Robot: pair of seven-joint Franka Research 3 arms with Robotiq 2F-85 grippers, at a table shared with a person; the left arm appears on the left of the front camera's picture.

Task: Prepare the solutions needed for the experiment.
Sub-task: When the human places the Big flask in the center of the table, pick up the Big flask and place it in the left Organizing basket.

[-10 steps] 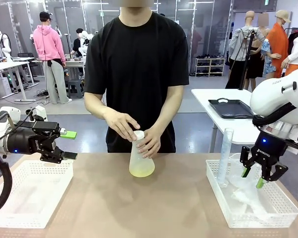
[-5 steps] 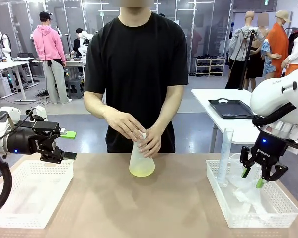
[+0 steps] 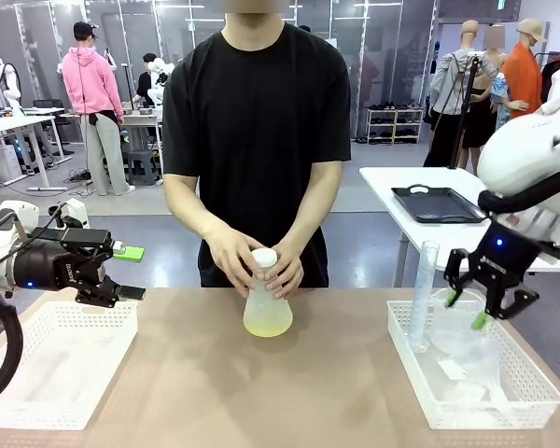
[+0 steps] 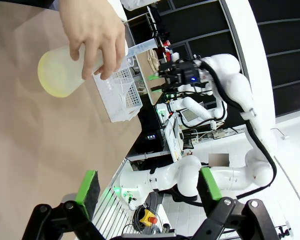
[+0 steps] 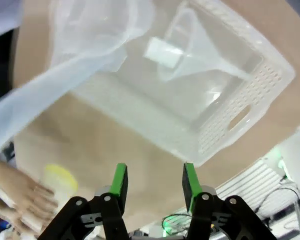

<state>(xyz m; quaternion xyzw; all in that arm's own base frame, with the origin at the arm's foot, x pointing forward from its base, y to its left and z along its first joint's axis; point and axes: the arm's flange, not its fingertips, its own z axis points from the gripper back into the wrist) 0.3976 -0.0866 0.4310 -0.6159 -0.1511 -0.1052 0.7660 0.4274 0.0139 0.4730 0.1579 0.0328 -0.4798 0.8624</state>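
Note:
A frosted conical flask stands at the table's far middle, with the pale yellow-green solutions pooled in its base. The person's hands wrap its neck below the white top. My left gripper hovers open and empty above the left basket, well left of the flask. My right gripper hangs tilted over the right basket, jaws apart with nothing between them. The left wrist view has the flask far beyond my open left gripper. In the right wrist view my right gripper is open and the flask is at the lower left.
A white mesh basket sits at the front left. Another basket at the right holds a tall graduated cylinder and clear plastic labware. Behind it, a side table carries a black tray.
The right gripper has risen a little and tilted over its basket. The person's hand came off the flask's top and both hands now hold its neck. The left arm stayed put.

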